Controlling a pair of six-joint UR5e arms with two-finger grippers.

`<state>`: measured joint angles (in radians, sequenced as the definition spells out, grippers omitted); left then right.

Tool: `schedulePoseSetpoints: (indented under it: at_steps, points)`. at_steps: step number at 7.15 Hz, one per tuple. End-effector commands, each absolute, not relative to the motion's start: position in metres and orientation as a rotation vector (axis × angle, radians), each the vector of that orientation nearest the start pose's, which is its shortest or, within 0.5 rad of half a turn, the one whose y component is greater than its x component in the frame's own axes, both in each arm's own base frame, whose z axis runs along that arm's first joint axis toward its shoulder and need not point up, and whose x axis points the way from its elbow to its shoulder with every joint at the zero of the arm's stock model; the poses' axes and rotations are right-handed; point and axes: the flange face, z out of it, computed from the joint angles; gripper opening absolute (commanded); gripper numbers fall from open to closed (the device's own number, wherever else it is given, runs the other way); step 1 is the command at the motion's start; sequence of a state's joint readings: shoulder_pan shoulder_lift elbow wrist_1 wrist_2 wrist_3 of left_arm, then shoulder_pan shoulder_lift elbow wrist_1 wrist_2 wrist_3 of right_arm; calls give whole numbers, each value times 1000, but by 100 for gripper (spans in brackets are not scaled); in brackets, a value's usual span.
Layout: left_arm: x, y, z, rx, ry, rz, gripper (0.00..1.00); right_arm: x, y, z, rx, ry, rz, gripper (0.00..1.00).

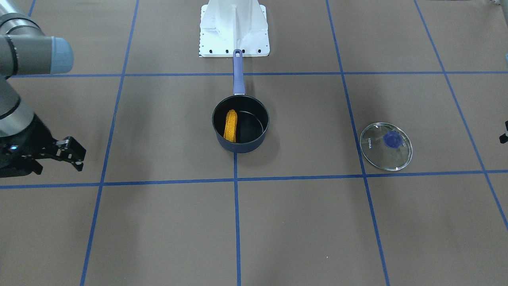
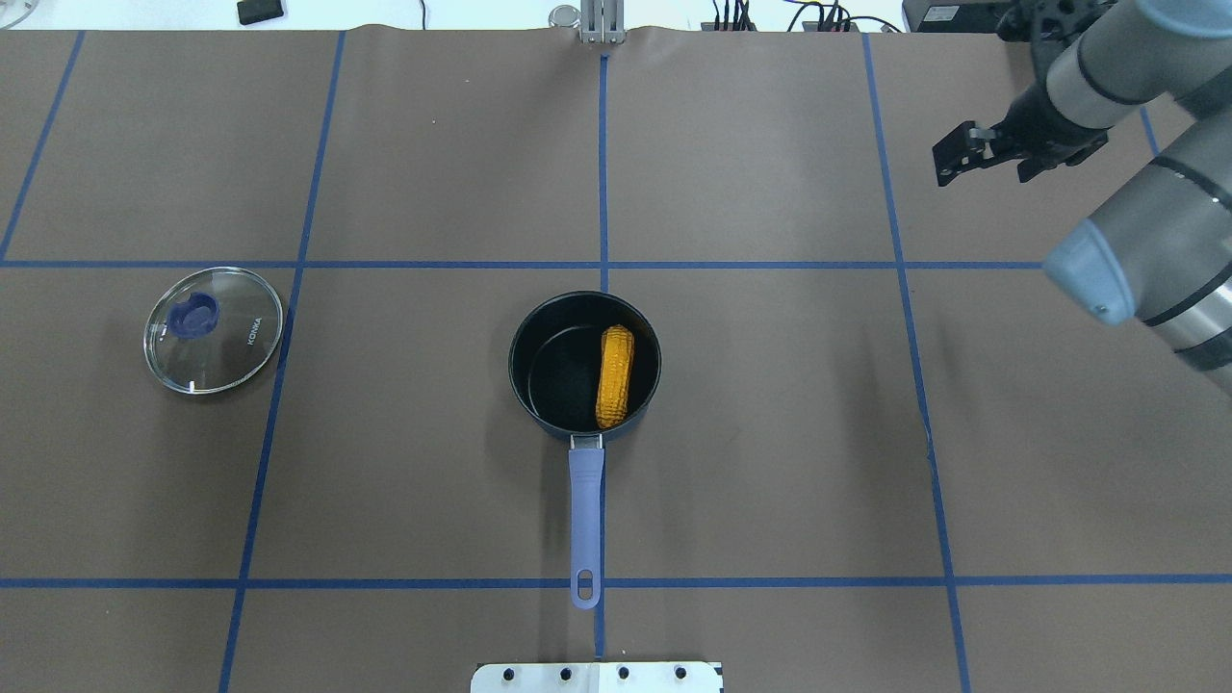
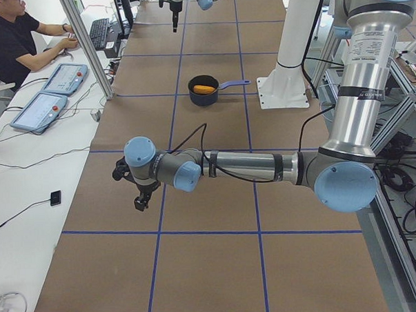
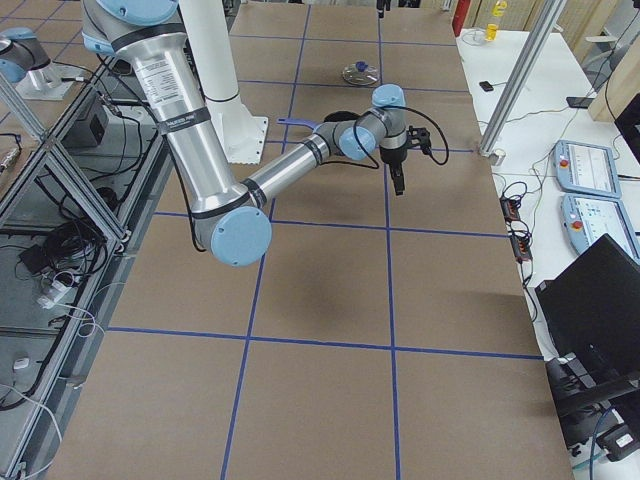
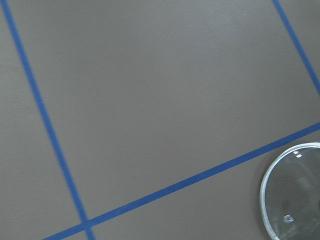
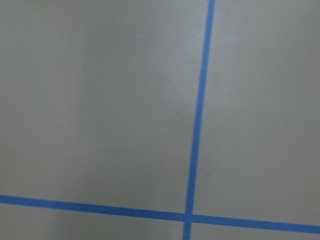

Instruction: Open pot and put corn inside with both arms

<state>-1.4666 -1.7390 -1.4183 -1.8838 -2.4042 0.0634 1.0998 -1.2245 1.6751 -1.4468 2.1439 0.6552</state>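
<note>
The dark navy pot (image 2: 539,339) stands open at the table's middle, its long blue handle (image 2: 585,510) pointing toward the robot base. The yellow-orange corn (image 2: 615,376) lies inside it, against the pot's right wall; it also shows in the front view (image 1: 230,126). The glass lid (image 2: 214,330) with a blue knob lies flat on the table far to the left. My right gripper (image 2: 948,162) is open and empty, far right and beyond the pot. My left gripper (image 3: 137,197) hangs near the lid's side; only a sliver shows in the front view (image 1: 504,137), but it is open.
The white robot base plate (image 1: 234,39) sits just behind the pot handle's end. Blue tape lines divide the brown table cover. The lid's rim (image 5: 292,195) shows in the left wrist view. A person sits at a side desk (image 3: 16,36).
</note>
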Motion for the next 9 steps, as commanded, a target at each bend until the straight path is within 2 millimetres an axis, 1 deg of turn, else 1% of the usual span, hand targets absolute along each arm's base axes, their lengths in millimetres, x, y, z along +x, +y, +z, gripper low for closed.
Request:
schedulePoseSetpoints:
  at_steps: [1, 2, 3, 4, 5, 6, 7, 8, 9]
  points:
    - [-14, -573, 641, 269, 820, 281, 99, -132, -587, 492, 148, -735, -79, 100]
    - [-13, -570, 644, 270, 821, 283, 99, -108, -571, 525, 107, -721, -41, 100]
    - [-13, -569, 644, 270, 824, 283, 99, -86, -552, 560, 55, -720, 1, 100]
    - [-13, -569, 644, 267, 827, 282, 99, -61, -535, 585, 33, -735, -7, 100]
    - [-13, -568, 644, 264, 827, 281, 99, -23, -523, 616, 38, -736, -37, 100]
    - [-13, -569, 644, 263, 824, 278, 99, 12, -518, 639, 25, -727, -45, 100]
    - [-13, -569, 643, 257, 827, 267, 99, 32, -511, 640, -17, -708, -17, 100]
    - [-13, -568, 645, 250, 826, 262, 99, 41, -502, 643, -37, -705, 9, 100]
    - [-13, -567, 648, 220, 824, 248, 99, 41, -493, 647, -39, -703, 7, 100]
